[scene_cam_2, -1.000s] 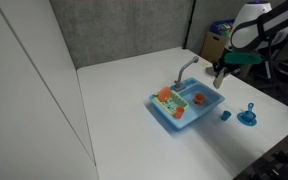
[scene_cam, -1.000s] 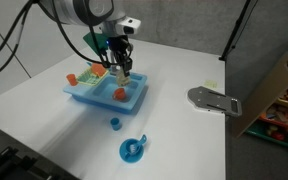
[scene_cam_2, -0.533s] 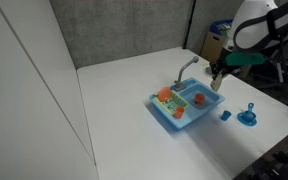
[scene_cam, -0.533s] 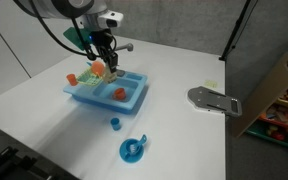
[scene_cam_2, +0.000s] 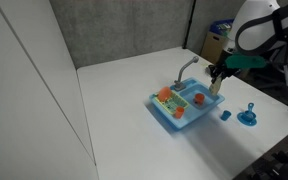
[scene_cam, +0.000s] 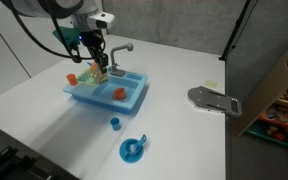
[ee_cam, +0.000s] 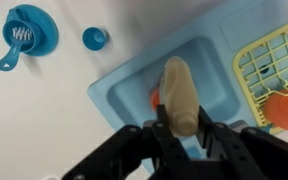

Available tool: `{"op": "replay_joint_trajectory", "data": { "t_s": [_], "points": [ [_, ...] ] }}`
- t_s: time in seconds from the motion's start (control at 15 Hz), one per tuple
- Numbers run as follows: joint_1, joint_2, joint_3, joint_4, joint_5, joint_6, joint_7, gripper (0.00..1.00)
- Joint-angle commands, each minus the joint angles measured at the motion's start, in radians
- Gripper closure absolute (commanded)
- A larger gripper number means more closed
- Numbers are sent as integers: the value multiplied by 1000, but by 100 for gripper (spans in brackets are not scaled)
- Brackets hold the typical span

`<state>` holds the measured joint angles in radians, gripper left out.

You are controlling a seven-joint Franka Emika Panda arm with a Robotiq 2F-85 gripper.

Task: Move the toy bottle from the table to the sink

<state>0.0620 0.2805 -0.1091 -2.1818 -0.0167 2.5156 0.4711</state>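
Your end effector (ee_cam: 181,120) is clenched on the bottle (ee_cam: 178,88). In the wrist view its fingers pinch one end, and the cream body reaches out over the basin of the sink (ee_cam: 124,100). The bottle does not touch the basin floor. In an exterior view the end effector hangs above the far left part of the sink, just left of the faucet (scene_cam: 124,46). An orange piece (scene_cam: 119,93) lies in the basin to its right. The wrist view shows a yellow-green rack (ee_cam: 269,55) beside the basin, with another orange piece in it. On the worktop (scene_cam: 174,130), near of the sink, sits a blue cup (scene_cam: 114,124). A blue plate (scene_cam: 134,150) lies nearer still, apart from the cup.
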Motion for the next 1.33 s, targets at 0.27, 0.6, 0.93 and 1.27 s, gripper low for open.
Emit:
{"op": "replay_joint_trajectory", "data": {
  "t_s": [0.27, 0.6, 0.93, 1.27],
  "points": [
    [-4, 0, 9, -6, 14, 0, 0, 69],
    [17, -3, 5, -13, -31, 12, 16, 90],
    [52, -4, 14, -20, -74, 15, 25, 90],
    [78, -4, 27, -52, -86, 43, 24, 90]
  ]
}}
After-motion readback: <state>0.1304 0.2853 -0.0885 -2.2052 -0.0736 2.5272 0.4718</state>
